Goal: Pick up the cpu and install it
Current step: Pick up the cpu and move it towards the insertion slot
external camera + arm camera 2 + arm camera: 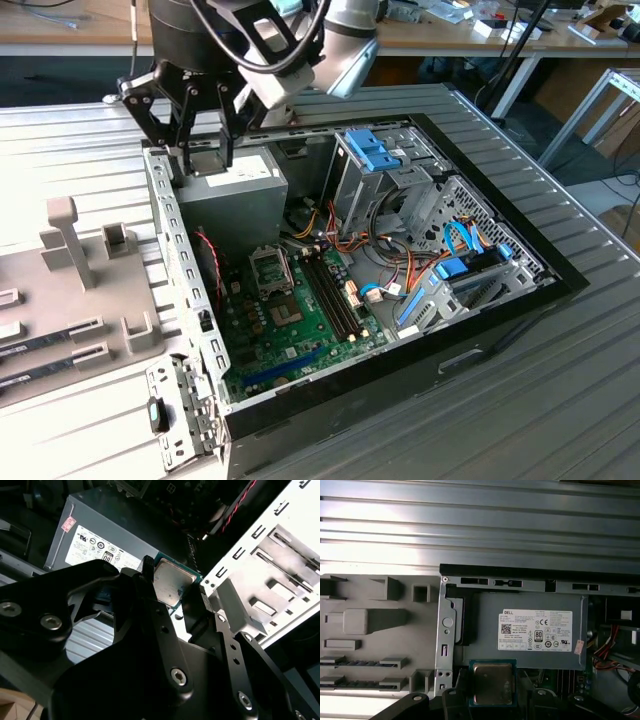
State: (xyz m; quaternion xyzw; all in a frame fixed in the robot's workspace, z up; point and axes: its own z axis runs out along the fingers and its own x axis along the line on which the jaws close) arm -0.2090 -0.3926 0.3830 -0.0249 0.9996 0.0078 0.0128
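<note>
One silvery, green-rimmed square cpu (pixel 492 680) in the end effector's (pixel 493 690) firm grip

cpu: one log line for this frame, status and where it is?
cpu: held | hand: shut on cpu | position: over power supply in open case | install: not done

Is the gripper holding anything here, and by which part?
Yes: the cpu, pinched at two opposite edges between the jaws of the gripper.
</note>
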